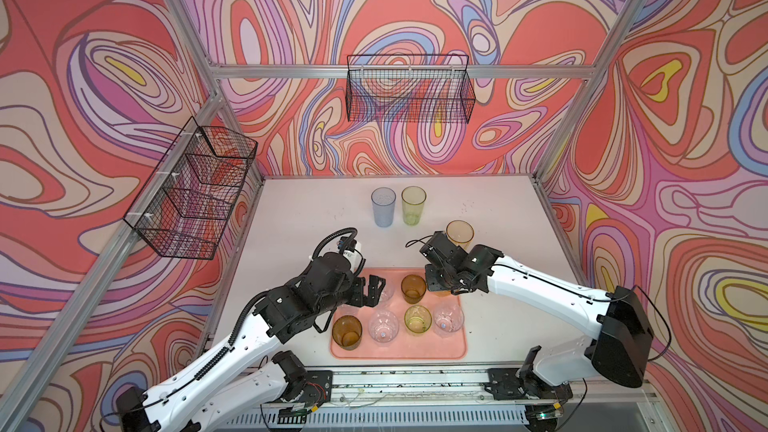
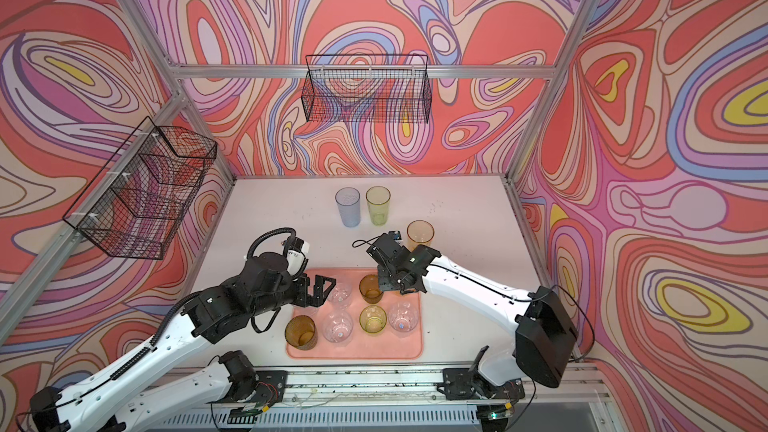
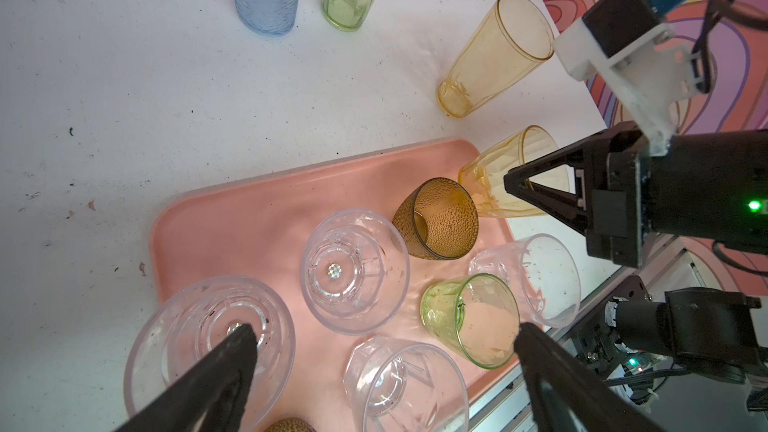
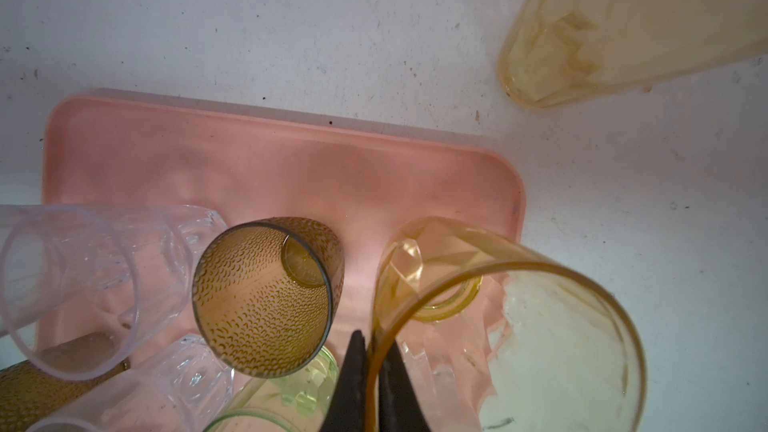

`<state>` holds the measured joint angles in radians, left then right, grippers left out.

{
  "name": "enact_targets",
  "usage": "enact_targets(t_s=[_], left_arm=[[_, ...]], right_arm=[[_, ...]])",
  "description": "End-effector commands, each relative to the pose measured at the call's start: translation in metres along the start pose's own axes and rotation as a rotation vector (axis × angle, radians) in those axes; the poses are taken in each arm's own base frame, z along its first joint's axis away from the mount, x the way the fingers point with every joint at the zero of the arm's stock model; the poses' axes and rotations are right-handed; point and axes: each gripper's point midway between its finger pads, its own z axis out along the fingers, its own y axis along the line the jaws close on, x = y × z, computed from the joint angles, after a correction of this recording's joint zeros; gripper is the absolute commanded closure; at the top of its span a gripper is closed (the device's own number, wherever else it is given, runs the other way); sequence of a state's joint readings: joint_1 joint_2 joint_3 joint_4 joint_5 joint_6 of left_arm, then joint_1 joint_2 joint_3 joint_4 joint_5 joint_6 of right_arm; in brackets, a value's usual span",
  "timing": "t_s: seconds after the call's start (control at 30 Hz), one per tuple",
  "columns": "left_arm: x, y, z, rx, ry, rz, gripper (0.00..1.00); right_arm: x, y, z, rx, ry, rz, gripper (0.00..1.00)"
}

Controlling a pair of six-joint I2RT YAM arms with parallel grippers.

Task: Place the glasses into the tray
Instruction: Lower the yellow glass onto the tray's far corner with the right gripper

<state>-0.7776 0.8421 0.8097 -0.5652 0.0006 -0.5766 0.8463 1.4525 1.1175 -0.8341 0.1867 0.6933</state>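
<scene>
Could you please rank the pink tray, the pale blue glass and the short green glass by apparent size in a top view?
1. pink tray, by far the largest.
2. pale blue glass, taller-looking.
3. short green glass; rims look equally wide, so the gap is small.
</scene>
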Motion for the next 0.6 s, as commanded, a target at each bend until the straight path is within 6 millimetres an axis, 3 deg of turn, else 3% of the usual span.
enact_targets(t_s=[0.0, 0.57], left_arm=[[-0.007, -0.003, -0.003, 0.01, -0.021, 0.003, 0.0], [-0.006, -0.001, -0.004, 0.007, -0.025, 0.003, 0.0]], right_arm=[[0.005, -0.003, 0.007, 0.029, 0.007, -0.004, 1.0], [0.013, -0.004, 0.026, 0.069, 0.058, -0.022, 1.0]])
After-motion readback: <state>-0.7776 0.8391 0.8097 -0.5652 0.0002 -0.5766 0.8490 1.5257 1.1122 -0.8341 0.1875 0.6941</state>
